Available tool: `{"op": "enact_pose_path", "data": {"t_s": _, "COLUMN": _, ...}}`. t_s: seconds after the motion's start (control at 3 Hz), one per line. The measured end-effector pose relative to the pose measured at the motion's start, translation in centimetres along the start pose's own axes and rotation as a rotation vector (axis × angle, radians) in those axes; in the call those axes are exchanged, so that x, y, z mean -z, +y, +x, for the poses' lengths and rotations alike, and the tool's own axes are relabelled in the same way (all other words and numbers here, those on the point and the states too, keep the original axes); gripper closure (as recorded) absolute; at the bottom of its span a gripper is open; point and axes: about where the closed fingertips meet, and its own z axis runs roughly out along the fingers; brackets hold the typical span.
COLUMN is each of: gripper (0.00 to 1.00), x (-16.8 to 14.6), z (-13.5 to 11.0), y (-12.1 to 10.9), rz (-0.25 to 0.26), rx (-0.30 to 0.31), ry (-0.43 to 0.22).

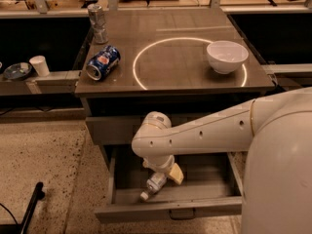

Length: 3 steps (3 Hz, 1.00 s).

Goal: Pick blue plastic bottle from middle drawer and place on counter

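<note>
The blue plastic bottle (154, 184) lies on its side in the open middle drawer (214, 206), white cap pointing to the front left. My gripper (168, 174) hangs from the white arm down into the drawer, right over the bottle's back end and touching or nearly touching it. The counter (170, 57) with its bright circle is above, at the top of the cabinet. The closed grey drawer (109, 129) sits just above the open one.
On the counter are a blue soda can (102, 62) on its side at the left, a silvery can (97, 22) at the back left and a white bowl (226, 56) at the right. A white cup (40, 65) and a dish (17, 71) stand on a low shelf at the left.
</note>
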Motion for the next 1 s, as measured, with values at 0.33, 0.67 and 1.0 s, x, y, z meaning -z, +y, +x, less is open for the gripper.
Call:
{"op": "enact_pose_path", "data": {"t_s": 0.33, "gripper": 0.21, "x": -2.2, "z": 0.3, "y": -0.2, "rz": 0.064, "rx": -0.02, "ry": -0.006}}
{"op": "enact_pose_path", "data": {"t_s": 0.67, "gripper": 0.21, "x": -4.9, "z": 0.0, "y": -1.3, "rz": 0.098, "rx": -0.029, "ry": -0.007}}
{"op": "enact_pose_path", "data": {"t_s": 1.0, "gripper": 0.25, "x": -7.1, "z": 0.3, "y": -2.6, "rz": 0.115, "rx": -0.019, "ry": 0.0}}
